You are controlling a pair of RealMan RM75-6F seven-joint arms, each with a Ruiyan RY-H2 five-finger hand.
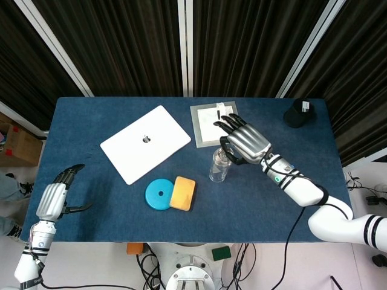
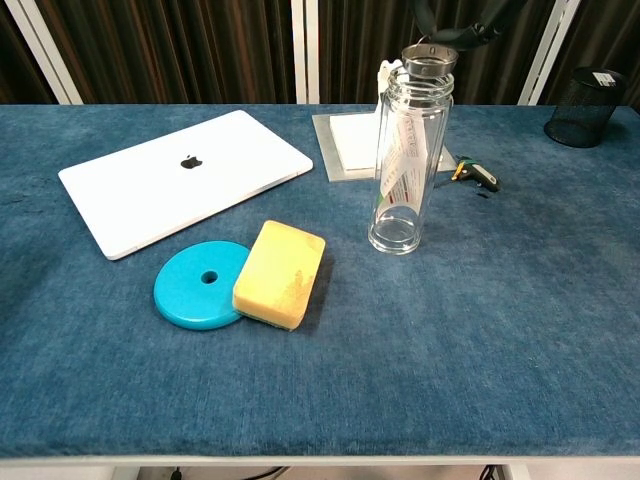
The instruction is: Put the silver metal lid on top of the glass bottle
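Head view — right robot hand over glass bottle, fingers grasping silver metal lid.

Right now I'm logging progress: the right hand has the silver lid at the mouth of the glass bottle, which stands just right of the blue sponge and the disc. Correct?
Nearly. The sponge is yellow, not blue; the blue thing is the disc it leans on, as the chest view shows. The rest holds: the right hand has the silver lid at the mouth of the glass bottle, right of both.
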